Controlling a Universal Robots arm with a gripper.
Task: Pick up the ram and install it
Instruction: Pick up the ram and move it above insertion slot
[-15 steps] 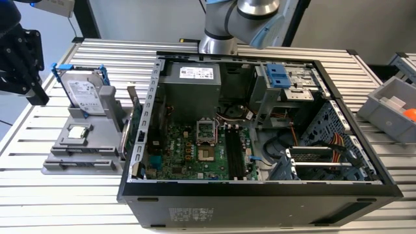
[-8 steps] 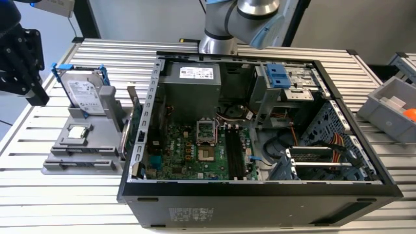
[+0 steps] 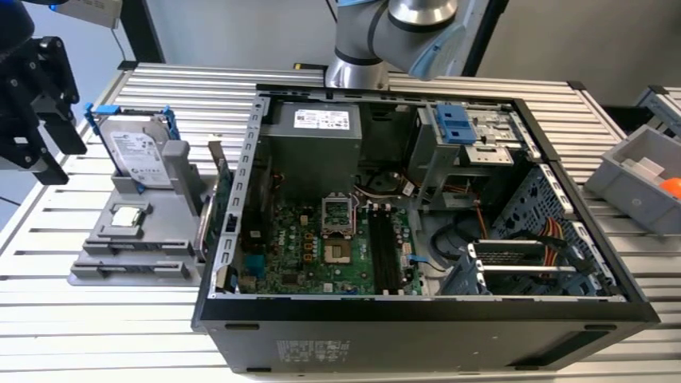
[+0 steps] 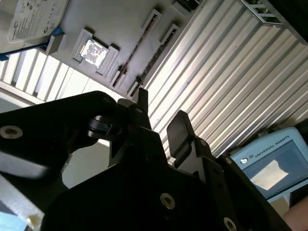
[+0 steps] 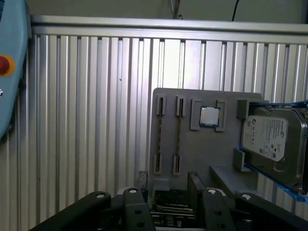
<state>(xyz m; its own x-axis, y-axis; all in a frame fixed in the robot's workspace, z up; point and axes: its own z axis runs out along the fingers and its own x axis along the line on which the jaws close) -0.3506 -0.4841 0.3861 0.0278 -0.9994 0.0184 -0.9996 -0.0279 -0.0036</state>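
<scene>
While it hangs over the gray fixture [image 5: 202, 159], the end effector [image 4: 161, 108] is spread wide and empty; the ram [image 5: 179, 134] stands edge-up in the fixture, untouched.

Ok, worktop [image 3: 159, 88]: silver, ribbed w/ parallel slats all over. Up close, pincer [image 4: 161, 108]: matte black, silver screw heads. Grey fixture [image 5: 202, 154], flat mid-grey, no pattern. In it the ram [image 5: 179, 131], edge-on, thin dark olive line. Next, CPU chip [image 5: 210, 116]: shiny silver sq. The hard drive [image 3: 139, 152] is silver w/ white label, black print, bright blue frame. Over to the PC case [image 3: 426, 327]: black outside, bare grey metal inside, inner cage [image 3: 532, 207] dotted w/ perforations. There's the motherboard [image 3: 309, 255], green, w/ black slots [image 3: 383, 255]. Blue drive bracket [image 3: 452, 124], orange-red cables [image 3: 548, 239]. The bin [image 3: 627, 171] is grey, orange bit [image 3: 671, 187] inside. And the arm [image 3: 415, 24]: silver, pale blue caps. Last, pendant [image 5: 9, 72]: pale blue, red button.
</scene>
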